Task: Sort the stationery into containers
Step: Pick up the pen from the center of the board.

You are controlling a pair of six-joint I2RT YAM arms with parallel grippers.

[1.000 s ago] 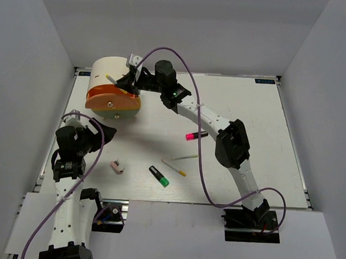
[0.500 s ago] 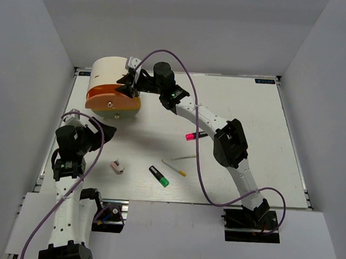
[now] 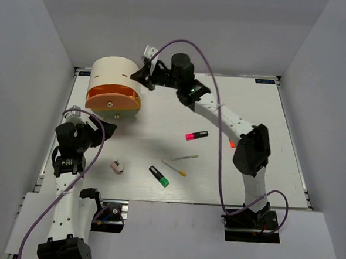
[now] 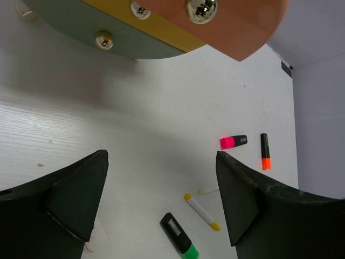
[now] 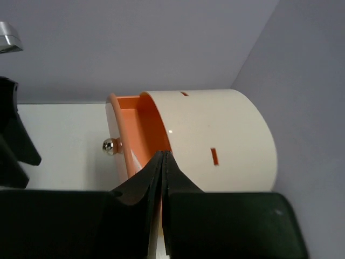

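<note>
The cream drum organizer (image 3: pixel 113 73) stands at the far left, its orange drawer (image 3: pixel 112 98) pulled open above the yellow drawer (image 4: pixel 161 40). My right gripper (image 3: pixel 138 76) is shut and holds nothing I can see, at the drum's right side above the drawer (image 5: pixel 129 129); its tips (image 5: pixel 163 156) are pressed together. My left gripper (image 3: pixel 99 128) is open and empty in front of the drawers (image 4: pixel 161 162). On the table lie a pink highlighter (image 3: pixel 196 135), an orange highlighter (image 4: pixel 264 151), a green highlighter (image 3: pixel 159 176), two pens (image 3: pixel 175 168) (image 3: pixel 185 158) and a small pink stapler. A third pen is not visible.
A grey-green drawer front (image 4: pixel 91 32) sits under the yellow one, each with a metal knob. The right arm (image 3: pixel 226 124) stretches across the table's middle and partly hides the orange highlighter (image 3: pixel 231 144). Grey walls close in the table on three sides.
My right gripper held a yellow-and-white pen over the drum and the open orange drawer; now it has drawn back to the right, shut, and that pen no longer shows. The left arm stayed put.
</note>
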